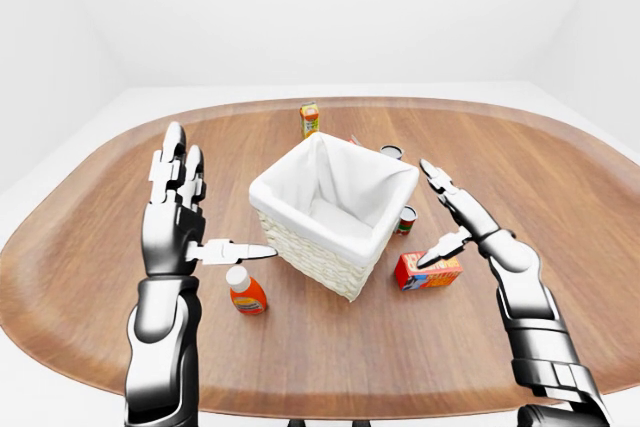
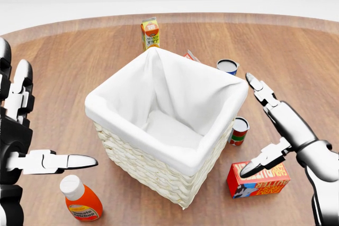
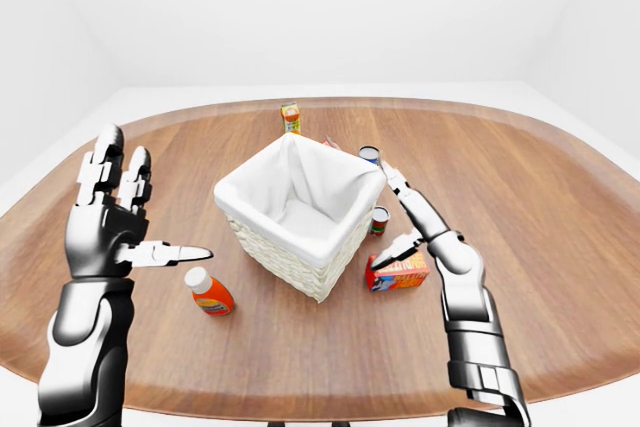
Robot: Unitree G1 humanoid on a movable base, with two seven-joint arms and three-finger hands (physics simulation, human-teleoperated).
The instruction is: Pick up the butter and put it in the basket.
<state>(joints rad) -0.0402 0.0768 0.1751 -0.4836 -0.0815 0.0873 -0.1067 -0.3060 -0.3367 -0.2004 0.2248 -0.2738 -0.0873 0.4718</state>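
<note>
right hand (image 2: 288, 130), fingers spread apart, hovers just above the butter (image 2: 258, 180) at the basket's (image 2: 175, 160) four o'clock; left hand (image 1: 178, 229) likewise splayed.

left hand (image 1: 178, 222) raised, fingers spread, right hand (image 2: 280, 130) lowered, open

From my head view the left hand (image 2: 21, 130) is cut by the left edge. The basket (image 2: 159, 125) hides most of a red carton (image 2: 192, 55) behind its rim. The juice carton (image 2: 150, 33) label is too small to read.
</note>
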